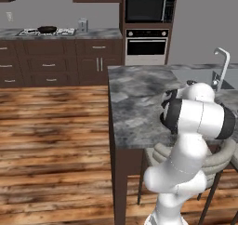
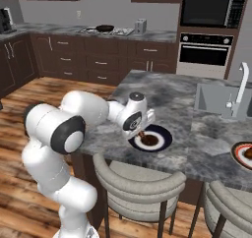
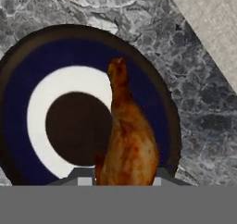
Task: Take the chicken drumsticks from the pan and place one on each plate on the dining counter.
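Arm [image 2: 59, 129]: glossy white rounded link shells, dark black joint bands. Behind the end effector [image 2: 141, 132], a dark circular cap marks the white wrist housing.

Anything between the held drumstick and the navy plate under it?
Nothing visible. The gripper holds the drumstick directly over the navy-rimmed plate, whose white ring and dark centre lie bare beneath it.

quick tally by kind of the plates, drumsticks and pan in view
plates: 2, navy-rimmed plate and reddish-rimmed plate
drumsticks: 2, one in the hand over the navy plate, one on the reddish plate
pan: 1, on the hob
total: 5
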Robot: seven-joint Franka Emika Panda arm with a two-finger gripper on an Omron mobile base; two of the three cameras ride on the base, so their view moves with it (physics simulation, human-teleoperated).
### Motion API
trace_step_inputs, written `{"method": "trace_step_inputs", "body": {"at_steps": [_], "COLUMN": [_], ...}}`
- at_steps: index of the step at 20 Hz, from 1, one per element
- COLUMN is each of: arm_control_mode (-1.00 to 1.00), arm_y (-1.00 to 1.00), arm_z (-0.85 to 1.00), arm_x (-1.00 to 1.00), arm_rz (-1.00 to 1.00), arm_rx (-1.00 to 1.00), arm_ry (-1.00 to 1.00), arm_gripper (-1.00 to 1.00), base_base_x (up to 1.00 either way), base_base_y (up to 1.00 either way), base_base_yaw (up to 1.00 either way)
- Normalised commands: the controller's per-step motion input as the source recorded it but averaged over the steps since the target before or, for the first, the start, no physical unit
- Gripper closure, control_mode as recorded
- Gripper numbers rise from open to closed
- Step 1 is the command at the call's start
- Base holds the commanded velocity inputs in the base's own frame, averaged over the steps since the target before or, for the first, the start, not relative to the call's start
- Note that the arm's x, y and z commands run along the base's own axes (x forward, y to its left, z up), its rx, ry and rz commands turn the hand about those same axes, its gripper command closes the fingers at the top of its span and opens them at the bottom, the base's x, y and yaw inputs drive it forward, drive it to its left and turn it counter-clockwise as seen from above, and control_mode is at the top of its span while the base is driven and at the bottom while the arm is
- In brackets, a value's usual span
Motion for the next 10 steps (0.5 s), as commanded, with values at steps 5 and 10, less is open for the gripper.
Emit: {"method": "trace_step_inputs", "body": {"at_steps": [5, 10], "arm_control_mode": [-1.00, -1.00], "arm_y": [-0.87, -0.22], "arm_z": [-0.03, -0.58], "arm_x": [0.72, 0.70], "arm_rz": [-0.12, -0.08], "arm_rx": [0.00, 0.00], "arm_ry": [0.12, 0.17], "arm_gripper": [1.00, 1.00], "base_base_x": [0.00, 0.00], "base_base_y": [0.00, 0.00], "base_base_yaw": [0.00, 0.00]}}
